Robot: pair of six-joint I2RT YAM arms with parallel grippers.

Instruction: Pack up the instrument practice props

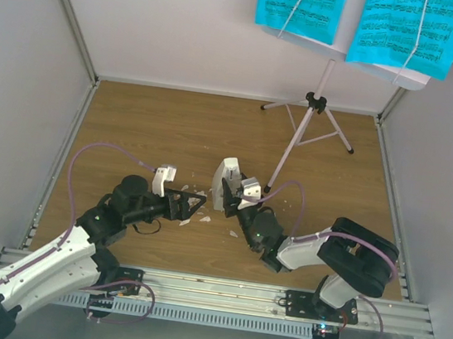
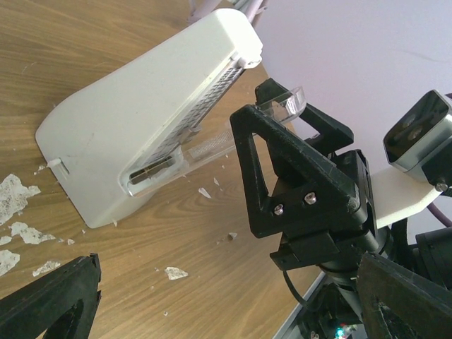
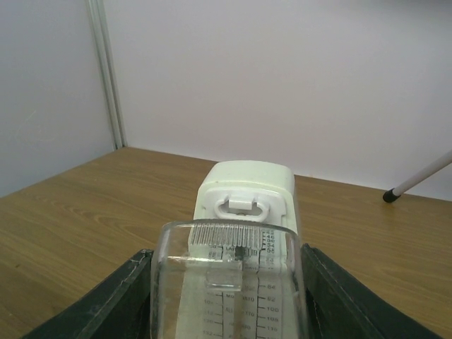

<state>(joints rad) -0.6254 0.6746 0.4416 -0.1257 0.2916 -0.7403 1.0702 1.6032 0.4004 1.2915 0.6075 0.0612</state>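
A small white pyramid-shaped plastic metronome (image 1: 227,180) stands upright near the middle of a brown wooden counter (image 1: 149,126). The right hand (image 1: 232,194) pinches the clear plastic cover (image 3: 229,282) between its two black fingers, at the metronome's front face. The left hand (image 1: 191,207) is spread wide and holds nothing, just beside the metronome on its left. Small white crumbs (image 2: 14,198) lie scattered on the wood around the metronome's base. At the back right, a pale pink-white tripod music stand (image 1: 305,128) carries cyan sheet-music pages (image 1: 302,8) printed with black notes, well apart from both hands.
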